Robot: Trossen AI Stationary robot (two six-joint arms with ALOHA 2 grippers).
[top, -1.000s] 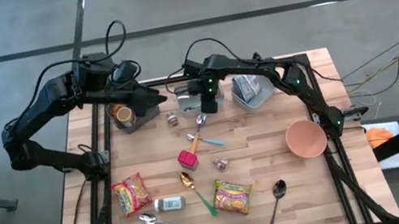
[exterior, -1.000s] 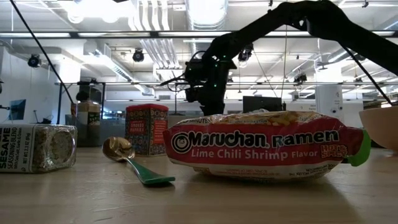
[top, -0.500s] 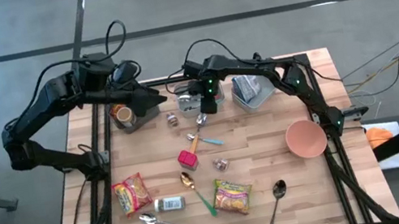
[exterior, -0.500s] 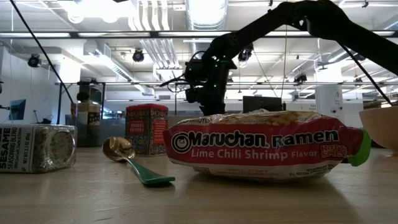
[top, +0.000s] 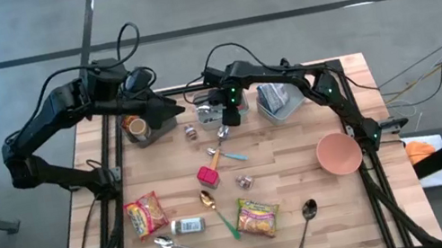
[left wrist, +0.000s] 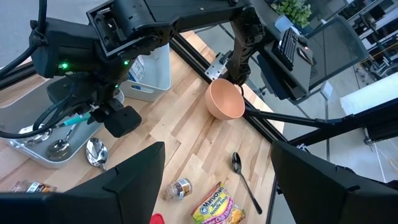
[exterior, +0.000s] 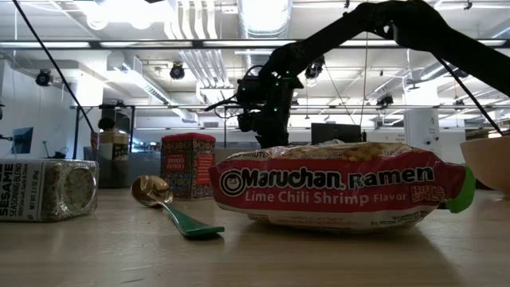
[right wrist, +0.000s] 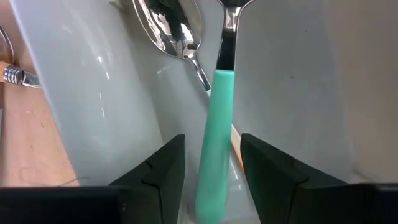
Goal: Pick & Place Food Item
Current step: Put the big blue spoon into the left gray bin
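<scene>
1. The right gripper (right wrist: 212, 163) points steeply down into the grey tray (top: 202, 106) at the far middle of the table (top: 297, 142).
2. Its fingers are apart. The teal-handled spoon (right wrist: 214, 124) sits in the gap, with a thin slit visible on each side of the handle, so it isn't clamped.
3. Spoon's long axis runs straight along the gap between the fingers. The handle end is at the fingers and the metal neck and bowl point away from the wrist, towards the tray's floor.
4. Can't give its heading across the table, because the gripper covers it in the high view.
5. A bare metal spoon (right wrist: 171, 28) lies in the same tray, just beside the teal one, its handle crossing under it at an angle.
6. The tray wall (right wrist: 74, 93) is close on one side of the gripper.
7. White bin (top: 276, 100) is just right of the tray. A silver spoon (top: 223, 133) lies on the wood just near of the tray.
8. Open wood lies right of centre, between the tray and the pink bowl (top: 338, 153).
9. The near half is cluttered with the red can (top: 208, 177) and two ramen packs (top: 258, 216) (top: 146, 215).
10. The left gripper (left wrist: 217, 180) waits raised at the far left, fingers wide apart and holding nothing.
</scene>
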